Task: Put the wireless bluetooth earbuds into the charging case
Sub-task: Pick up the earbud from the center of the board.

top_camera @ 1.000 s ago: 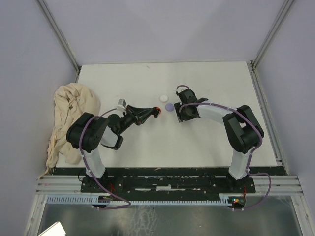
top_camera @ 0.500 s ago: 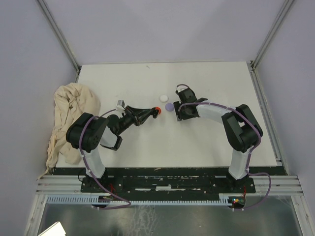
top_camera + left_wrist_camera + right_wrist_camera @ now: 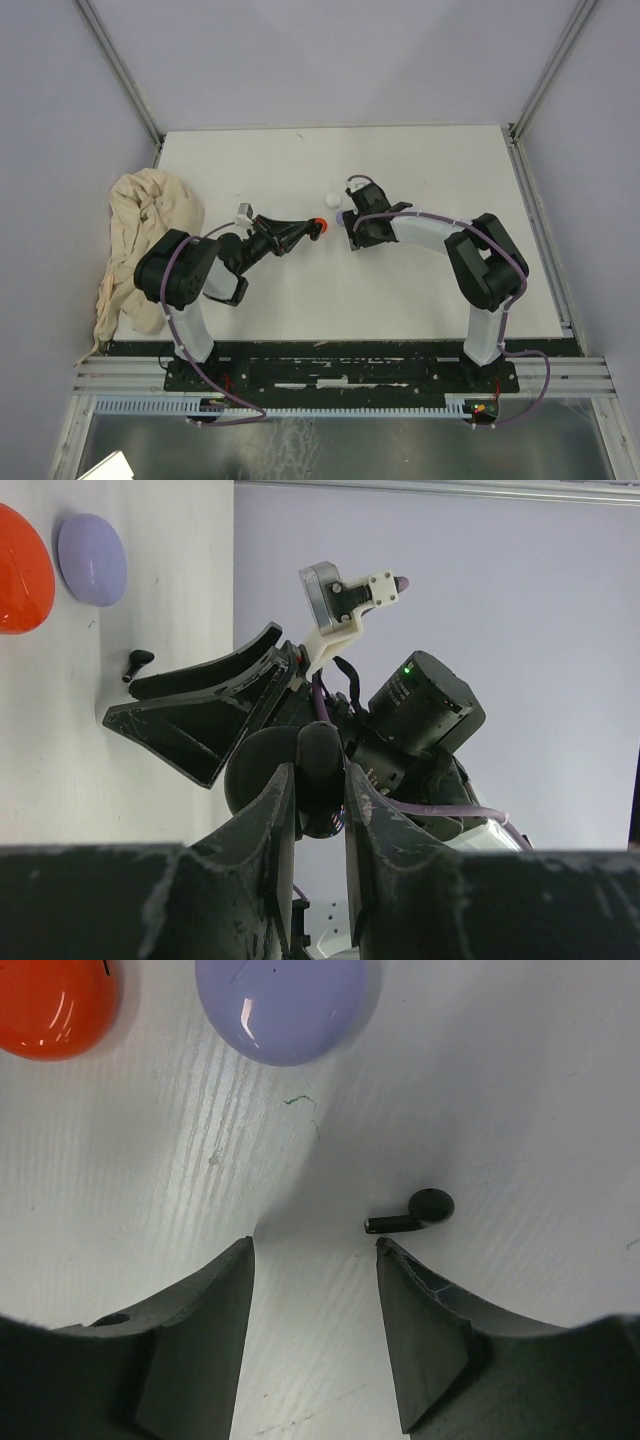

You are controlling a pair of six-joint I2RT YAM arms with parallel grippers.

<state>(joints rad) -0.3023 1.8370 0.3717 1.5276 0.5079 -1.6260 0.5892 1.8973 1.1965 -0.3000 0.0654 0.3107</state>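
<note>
Fingers of right gripper half-spread, empty; black earbud loose on table beside them. Left gripper closed. Black case in left gripper; insertion pending.

Top camera looks down; 2 close wrist cameras share a lilac disc.
</note>
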